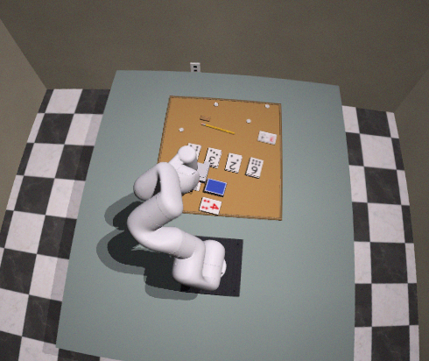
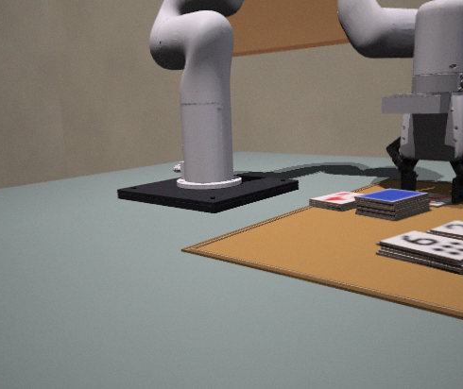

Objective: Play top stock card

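The face-down stock [image 1: 215, 187], a blue-backed stack of tiles, sits on the brown mat [image 1: 224, 158]; it also shows in the side view [image 2: 393, 195]. My gripper [image 2: 434, 189] is open and empty, with its fingertips low over the mat just beside the stock. A flat tile with red marks [image 2: 437, 202] lies under the fingers, mostly hidden. In the overhead view the arm covers the gripper [image 1: 200, 175]. A red 4 tile [image 1: 210, 205] lies face up in front of the stock. Piles in a row show a black 3 [image 1: 213, 158], 2 [image 1: 234, 163] and 6 [image 1: 255, 166]. The leftmost pile [image 1: 194, 149] is partly hidden.
A red-marked tile [image 1: 267, 138] lies alone at the mat's back right. A pencil [image 1: 217, 128], a small dark block [image 1: 205, 117] and several white pins lie at the back of the mat. The arm's black base plate [image 1: 213, 267] stands in front of the mat.
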